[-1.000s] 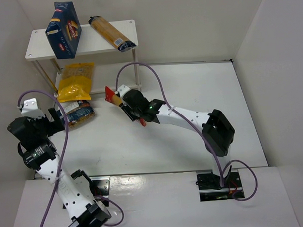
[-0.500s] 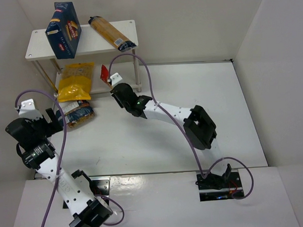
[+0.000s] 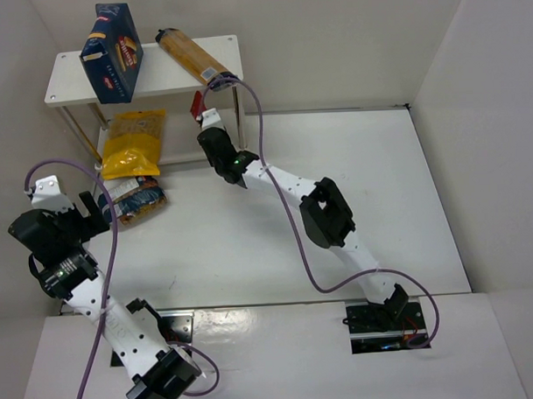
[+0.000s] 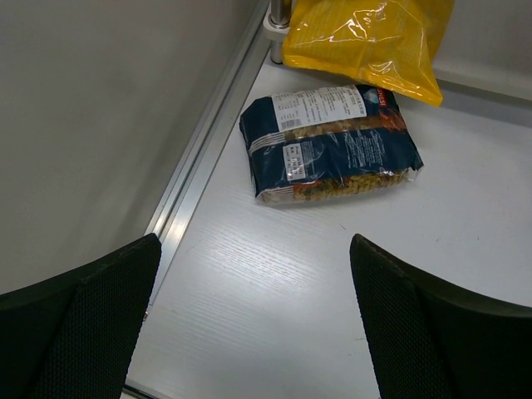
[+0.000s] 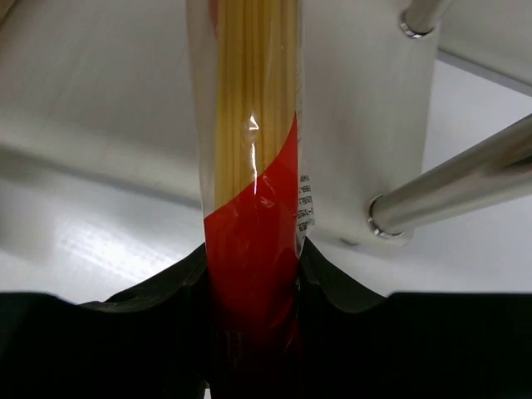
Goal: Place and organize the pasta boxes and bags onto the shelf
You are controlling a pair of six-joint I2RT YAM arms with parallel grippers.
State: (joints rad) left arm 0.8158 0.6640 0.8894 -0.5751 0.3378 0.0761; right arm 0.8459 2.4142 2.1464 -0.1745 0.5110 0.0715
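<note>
The right fingers (image 5: 141,320) clamp the red spaghetti bag (image 5: 249,150) by one end so it can slide onto the shelf (image 3: 157,76) at eleven o'clock; the left fingers (image 4: 432,324) hang open.

The shelf (image 3: 162,79) carries a carton (image 3: 111,53) (upright) and clear spaghetti (image 3: 191,55).

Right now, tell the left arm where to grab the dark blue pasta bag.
Take the dark blue bag across its short width at mid-length, from above: it lies flat on the table, and the left gripper stands open before it.
</note>
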